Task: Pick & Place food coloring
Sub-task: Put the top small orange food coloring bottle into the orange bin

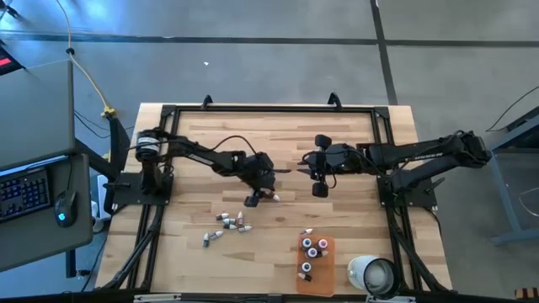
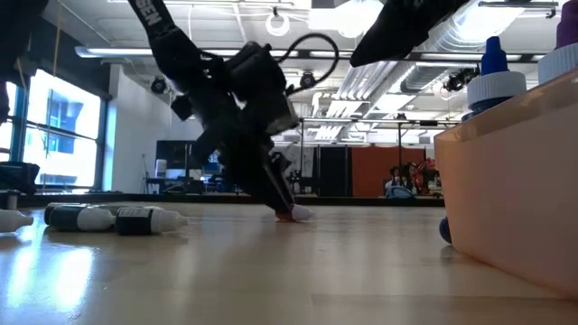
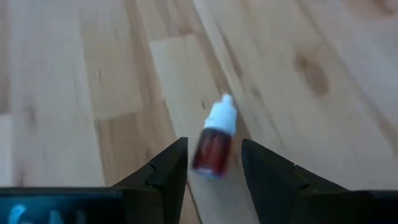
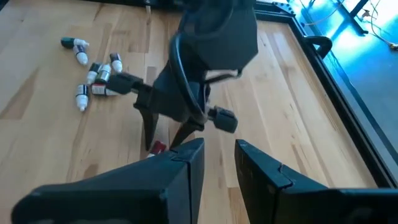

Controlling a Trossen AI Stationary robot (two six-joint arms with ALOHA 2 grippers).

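Note:
A small food coloring bottle [image 3: 213, 146] with a dark red body and a white pointed cap lies on its side on the wooden table. My left gripper [image 3: 214, 142] is low over it and open, slanting down, with one finger on each side of the bottle's body; I see no touch. In the high view this gripper [image 1: 255, 199] is near the table's middle. My right gripper [image 4: 219, 152] hangs open and empty above the table, right of the left one. Several more food coloring bottles [image 1: 227, 223] lie loose nearer the front.
A translucent orange tray [image 1: 327, 268] at the front right holds several upright bottles [image 1: 313, 248]. A white round cup [image 1: 375, 273] stands right of it. A black metal frame [image 1: 168, 109] runs around the table. Bare wood lies between the two arms.

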